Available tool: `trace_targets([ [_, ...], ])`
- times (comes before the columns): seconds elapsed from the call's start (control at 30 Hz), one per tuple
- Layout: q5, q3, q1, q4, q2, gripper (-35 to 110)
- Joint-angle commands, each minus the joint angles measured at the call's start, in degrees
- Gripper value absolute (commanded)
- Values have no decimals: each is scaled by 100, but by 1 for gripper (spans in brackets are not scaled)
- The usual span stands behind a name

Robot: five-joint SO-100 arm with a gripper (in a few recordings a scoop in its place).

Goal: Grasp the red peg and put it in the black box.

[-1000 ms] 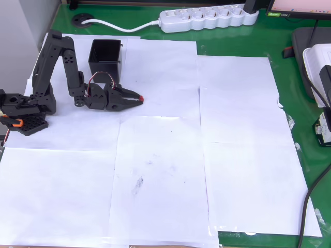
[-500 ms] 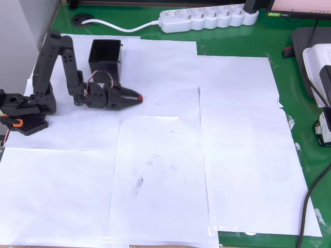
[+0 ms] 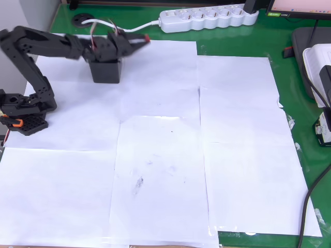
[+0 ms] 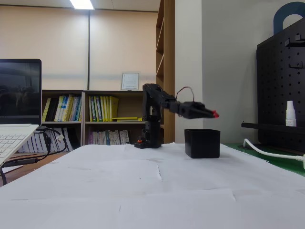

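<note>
The red peg (image 3: 147, 37) (image 4: 216, 115) is pinched at the tip of my black gripper (image 3: 142, 40) (image 4: 212, 114), which is shut on it. The arm is raised and stretched out level, well above the table. In the fixed view the peg hangs in the air over the black box (image 4: 202, 143), near its right wall and about half a box height above the rim. In the overhead view the gripper body covers the top of the black box (image 3: 106, 73), and the peg shows beyond the box to the upper right.
White paper sheets (image 3: 170, 150) cover a green mat. A white power strip (image 3: 209, 17) and its cable lie along the far edge. The arm's base (image 3: 23, 111) stands at the left. A laptop (image 4: 16, 114) sits left in the fixed view.
The arm has lifted off the table from below the box and swung up over it, carrying the peg in its shut jaws.
</note>
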Motion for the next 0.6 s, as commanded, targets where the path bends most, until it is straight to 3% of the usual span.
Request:
trace_targets([
  [0.0,149,844,-360,1784,-1424,0],
  [0.33,492,2215,-466,6187,-1749,0],
  [0.57,967,3190,-756,7840,-782,0],
])
